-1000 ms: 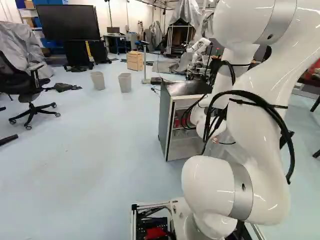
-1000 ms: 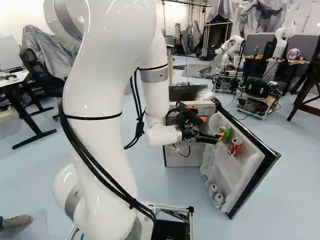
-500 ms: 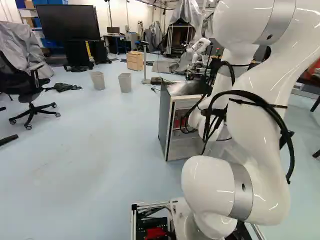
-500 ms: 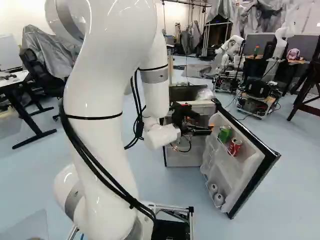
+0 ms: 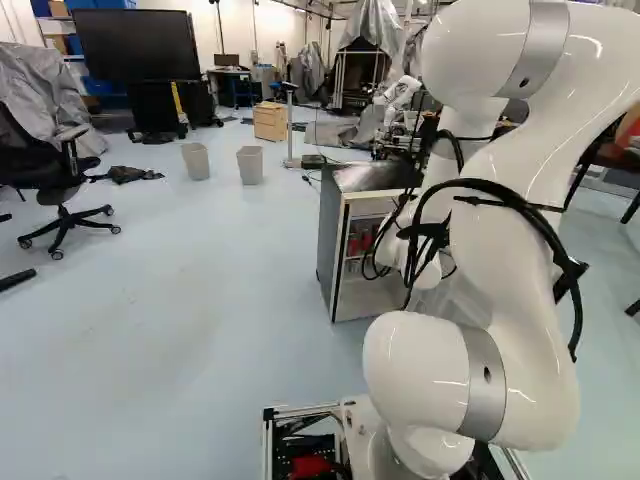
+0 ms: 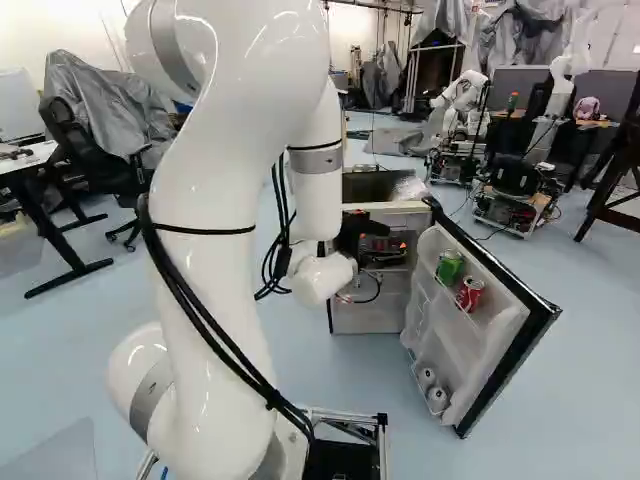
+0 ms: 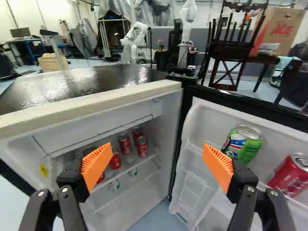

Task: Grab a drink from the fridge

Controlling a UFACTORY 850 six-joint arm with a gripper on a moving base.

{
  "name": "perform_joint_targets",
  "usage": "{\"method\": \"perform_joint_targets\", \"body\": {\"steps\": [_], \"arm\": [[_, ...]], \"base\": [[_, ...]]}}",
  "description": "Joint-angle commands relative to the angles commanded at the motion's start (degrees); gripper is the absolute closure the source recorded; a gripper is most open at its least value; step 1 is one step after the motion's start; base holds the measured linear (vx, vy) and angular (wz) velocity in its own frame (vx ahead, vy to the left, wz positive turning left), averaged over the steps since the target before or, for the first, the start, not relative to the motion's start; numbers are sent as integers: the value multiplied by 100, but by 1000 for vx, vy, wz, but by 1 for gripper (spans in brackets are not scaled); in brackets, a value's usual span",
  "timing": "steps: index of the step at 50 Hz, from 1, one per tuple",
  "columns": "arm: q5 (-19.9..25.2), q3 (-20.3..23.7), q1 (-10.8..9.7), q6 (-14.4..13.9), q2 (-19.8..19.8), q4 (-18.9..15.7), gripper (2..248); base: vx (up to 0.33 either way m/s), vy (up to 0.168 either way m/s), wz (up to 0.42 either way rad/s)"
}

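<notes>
I've swung my pincer [image 6: 388, 248] away from the green can [image 7: 246, 143] toward the fridge's interior [image 7: 166, 130], fingers spread, gripping nothing.

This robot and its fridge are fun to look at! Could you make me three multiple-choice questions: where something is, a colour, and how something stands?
1. Where is the green can?
A) on the floor
B) in the fridge door
C) on top of the fridge

2. What colour are the gripper's pads?
A) orange
B) blue
C) white

3. How does the gripper stand?
A) shut, empty
B) shut on a can
C) open, empty

1: B, as the right base view shows it beside a red can in the door's rack.
2: A, as both pads show orange in the wrist view.
3: C, as its fingers stand wide apart with nothing held between them.
</notes>
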Motion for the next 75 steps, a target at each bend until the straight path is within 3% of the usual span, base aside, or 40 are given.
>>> {"method": "perform_joint_targets", "body": {"steps": [18, 36, 75], "arm": [[0, -104, 0, 0, -328, -1045, 3], [0, -226, -1, 0, -668, -1648, 3], [0, -578, -23, 0, -1447, -1753, 3]], "base": [[0, 0, 0], [0, 0, 0], [0, 0, 0]]}}
